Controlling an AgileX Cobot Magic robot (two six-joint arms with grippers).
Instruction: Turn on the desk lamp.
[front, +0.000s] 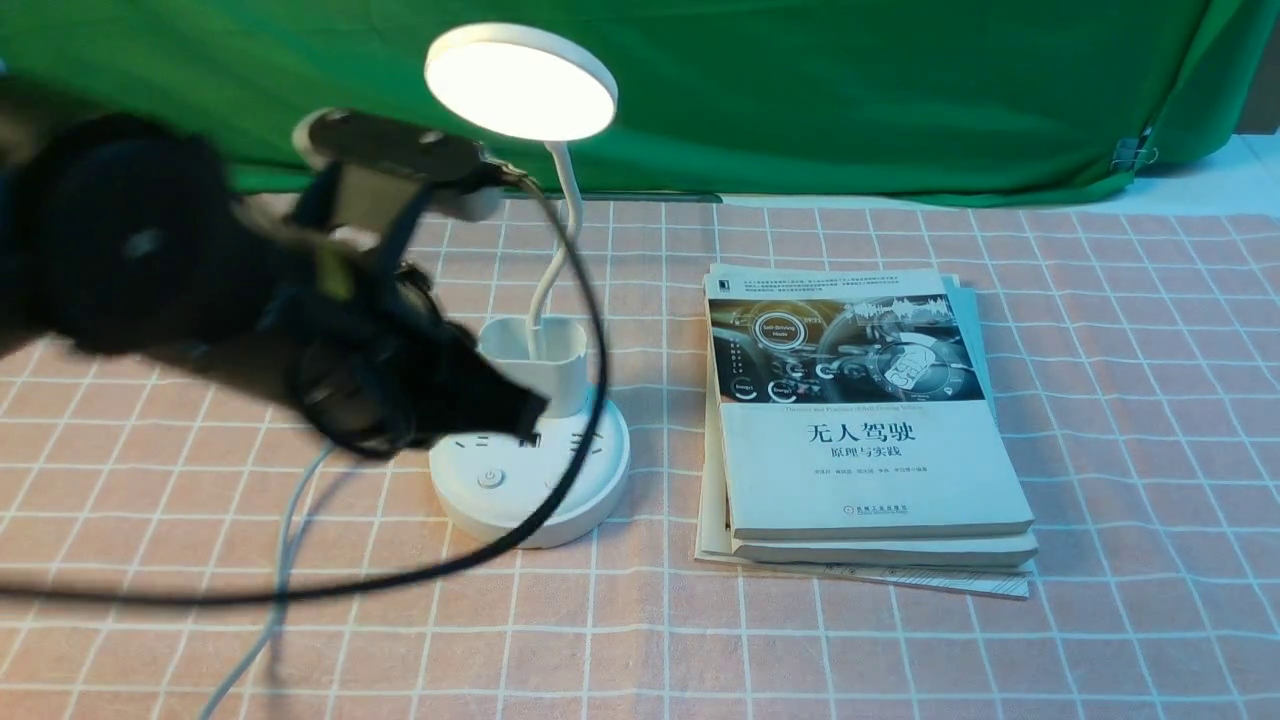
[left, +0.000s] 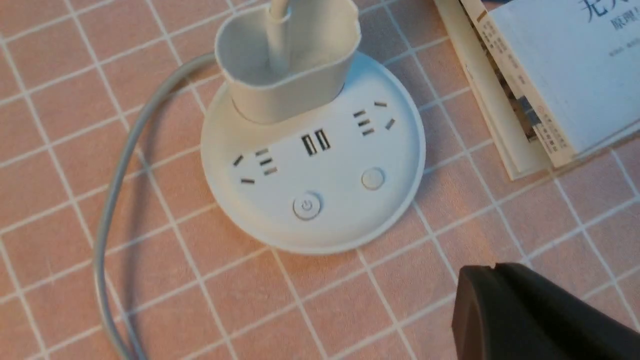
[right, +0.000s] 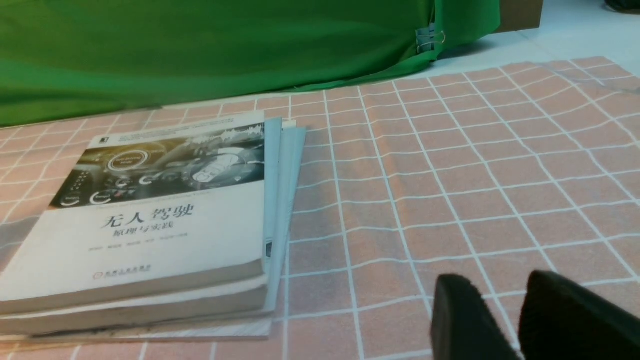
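The white desk lamp (front: 520, 82) stands left of centre, its round disc head glowing. Its gooseneck rises from a small cup holder (front: 535, 362) on the round base (front: 560, 500). In the left wrist view the base (left: 320, 220) shows sockets, a power button (left: 306, 206) and a second round button (left: 372, 178). My left gripper (front: 530, 412) is shut and empty, hovering well above the base's left part. It also shows in the left wrist view (left: 492, 272), off the base over the cloth. My right gripper (right: 500, 295) is slightly open and empty above the cloth, away from the lamp.
A stack of books (front: 860, 420) lies right of the lamp, also in the right wrist view (right: 150, 215). The lamp's grey cord (front: 280, 560) runs to the front left. A green curtain (front: 800, 90) hangs at the back over a pink checked cloth (front: 1100, 400).
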